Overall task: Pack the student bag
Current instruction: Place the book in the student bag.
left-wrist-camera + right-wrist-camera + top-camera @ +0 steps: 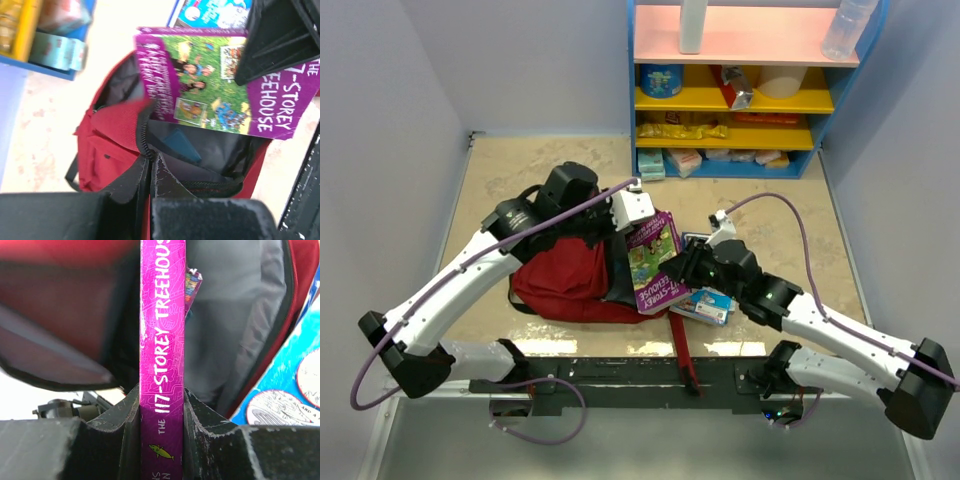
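Bag (110, 125) mouth, half hidden by purple book (210, 85), perhaps holds teal object (182, 145).

- student bag (107, 135) mouth pulled open, left gripper (150, 167) pinched on rim; dark gap free under book.
- purple book (210, 85), clamped edge-on in right gripper (161, 395), blocks upper mouth.
- blue book (705, 305) + red strap (682, 345) just R of bag.
- shelf unit (740, 100) walls off far R side; table (495, 180) bare L of bag.

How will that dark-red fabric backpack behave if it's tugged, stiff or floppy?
Probably floppy: the dark-red fabric backpack sags flat, and its zippered rim folds where the left fingers pinch it. Likely light, since its inside looks nearly empty. If tugged, it may drag rather than hold shape.
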You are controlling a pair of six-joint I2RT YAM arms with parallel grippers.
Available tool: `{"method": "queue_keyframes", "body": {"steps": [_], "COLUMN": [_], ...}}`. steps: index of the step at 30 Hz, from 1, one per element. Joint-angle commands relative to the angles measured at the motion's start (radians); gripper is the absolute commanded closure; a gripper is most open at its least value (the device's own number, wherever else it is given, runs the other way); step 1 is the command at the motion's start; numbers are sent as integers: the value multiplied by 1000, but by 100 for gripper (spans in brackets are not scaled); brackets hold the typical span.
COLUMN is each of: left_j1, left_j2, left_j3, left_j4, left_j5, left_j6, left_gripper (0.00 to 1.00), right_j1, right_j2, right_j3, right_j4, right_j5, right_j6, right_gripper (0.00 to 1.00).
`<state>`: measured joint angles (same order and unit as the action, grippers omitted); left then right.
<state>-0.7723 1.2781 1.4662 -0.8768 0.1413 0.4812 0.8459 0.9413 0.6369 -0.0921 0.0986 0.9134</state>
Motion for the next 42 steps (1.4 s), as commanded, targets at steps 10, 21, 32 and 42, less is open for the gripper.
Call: {"method": "queue_keyframes", "body": {"steps": [10,21,32,42], "left_j1": [2,2,1,2], "left_j2": [-48,-25,-20,9], "left_j3": [51,52,34,42], "left_j4": [61,18,58,130], "left_j5": [18,167,169,84], "left_j6": [-20,-13,-53,-144], "left_gripper": [100,100,100,100], "right_j1": [2,-36,-44,58], "right_j2": [189,631,769,892], "right_j3": [-45,339,386,366], "right_j4": [372,607,753,974], "right_j5": [-168,-421,-194,62], "right_j6": [91,8,185,323], "right_gripper": [100,100,100,100]}}
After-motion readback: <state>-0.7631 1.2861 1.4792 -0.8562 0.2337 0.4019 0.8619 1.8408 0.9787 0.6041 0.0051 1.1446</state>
